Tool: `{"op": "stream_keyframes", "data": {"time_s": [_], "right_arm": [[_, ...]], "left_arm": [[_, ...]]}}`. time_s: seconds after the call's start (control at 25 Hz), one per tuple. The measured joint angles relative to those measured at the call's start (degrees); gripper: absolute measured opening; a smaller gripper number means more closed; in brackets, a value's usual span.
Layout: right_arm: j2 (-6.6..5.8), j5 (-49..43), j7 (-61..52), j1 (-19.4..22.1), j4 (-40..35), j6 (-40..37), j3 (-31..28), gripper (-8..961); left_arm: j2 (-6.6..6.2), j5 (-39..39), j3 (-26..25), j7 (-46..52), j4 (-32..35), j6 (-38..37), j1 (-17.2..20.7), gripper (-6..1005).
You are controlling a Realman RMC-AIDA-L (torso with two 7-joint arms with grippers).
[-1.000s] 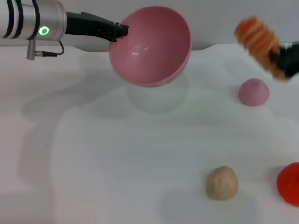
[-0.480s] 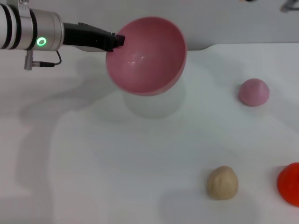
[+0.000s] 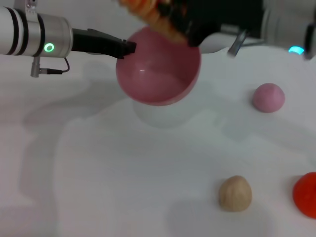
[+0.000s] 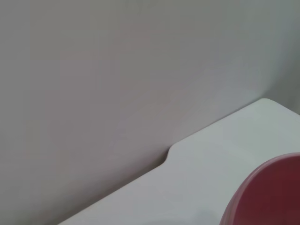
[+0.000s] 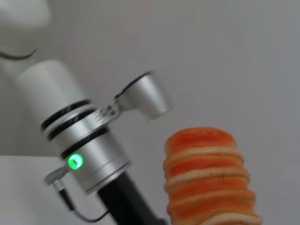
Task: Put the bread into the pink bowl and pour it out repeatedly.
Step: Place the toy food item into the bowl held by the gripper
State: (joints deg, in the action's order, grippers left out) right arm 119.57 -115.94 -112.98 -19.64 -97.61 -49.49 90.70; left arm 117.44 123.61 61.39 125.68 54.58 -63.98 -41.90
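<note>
Loading the bowl, by the look of it: bread (image 3: 148, 14) carried in at the top centre of the head frame, just over the far rim of the pink bowl (image 3: 159, 66), not yet inside. Next move, as a judgement: lowering the loaf past the rim into the hollow, then letting go, with care to clear the lip and the fingers clamped there.

Right gripper (image 3: 180, 22), a dark blurred mass at the top centre, closed around the loaf's near end; striped ridges standing up large in the right wrist view (image 5: 211, 180). Left gripper (image 3: 127, 48), at the upper left, pinched narrow on the bowl's left rim, holding the bowl off the white table (image 3: 123, 173) and tilted, mouth facing the camera. Bowl empty inside.

Elsewhere: small pink dome (image 3: 268, 97) at mid right, round tan bun (image 3: 235, 193) at lower right.
</note>
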Motion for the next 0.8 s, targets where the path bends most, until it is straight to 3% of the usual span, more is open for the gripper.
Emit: {"op": "stream_keyframes", "data": {"time_s": [0.08,0.32,0.8], "right_arm": [[-0.29,2.2,2.8,-0.3,4.6,2.5,2.5,128],[-0.41,2.6,4.8,-0.8,9.1,5.1,4.6,125],[-0.48,2.0,6.1,-0.5,9.7,5.0,5.5,186]], "left_arm": [[0.02,-0.2,0.6,0.0,0.0,0.0,-0.1,101],[0.13,-0.2,1.6,0.2,0.0,-0.1,-0.6,103],[0.07,0.0,2.0,0.4,0.0,0.4,-0.8,106]]}}
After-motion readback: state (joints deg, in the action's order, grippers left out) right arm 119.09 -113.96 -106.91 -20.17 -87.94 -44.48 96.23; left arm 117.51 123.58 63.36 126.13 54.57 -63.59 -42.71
